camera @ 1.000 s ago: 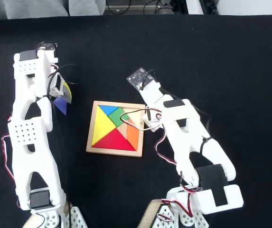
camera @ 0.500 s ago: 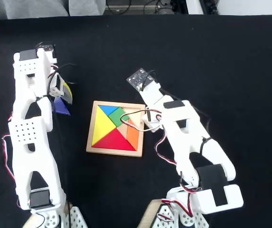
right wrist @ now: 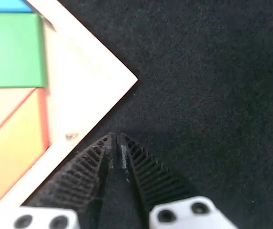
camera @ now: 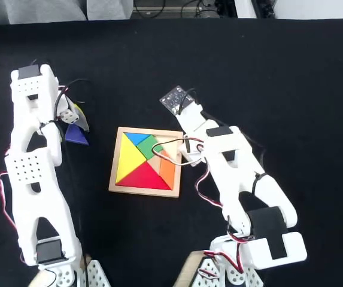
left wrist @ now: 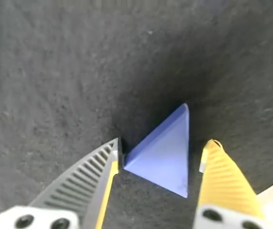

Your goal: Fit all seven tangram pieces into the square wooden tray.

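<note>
Got plenty of open black cloth (camera: 297,72) across the top and upper right of the high view, nothing to dodge there. Tighter on the left: left arm (camera: 36,173) along the edge, blue triangle (camera: 76,136) lying at its tip, only a narrow dark lane between those and the wooden tray (camera: 144,192). Right arm (camera: 243,179) crowding the tray's right rim and upper right corner.

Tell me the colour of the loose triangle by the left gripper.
Blue, a slightly purplish shade; the triangle shows best in the left wrist view.
</note>
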Controlling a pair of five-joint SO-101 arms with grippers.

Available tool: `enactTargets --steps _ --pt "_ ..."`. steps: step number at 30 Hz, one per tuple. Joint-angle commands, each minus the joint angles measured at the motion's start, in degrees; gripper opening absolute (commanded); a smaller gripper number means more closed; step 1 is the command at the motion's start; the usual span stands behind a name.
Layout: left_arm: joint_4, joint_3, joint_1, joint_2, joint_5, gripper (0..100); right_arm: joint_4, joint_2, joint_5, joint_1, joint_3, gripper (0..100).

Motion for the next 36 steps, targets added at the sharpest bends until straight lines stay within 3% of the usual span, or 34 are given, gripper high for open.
enactTargets --steps 1,20,33,36 --pt "0.88 3.03 -1.19 -0.97 2.99 27 -0.88 -2.77 0.53 0.0 -0.22 1.1" --pt "-5.19 8.84 0.22 -6.07 6.15 27 -0.88 -2.77 0.53 0.0 -0.13 1.1" --pt "-6.68 8.75 0.04 -6.15 12.66 27 -0.88 -2.77 0.53 0.0 -0.13 1.1" --pt "-6.86 8.75 -0.22 -6.07 14.15 23 -0.88 -2.77 0.53 0.0 -0.13 1.1"
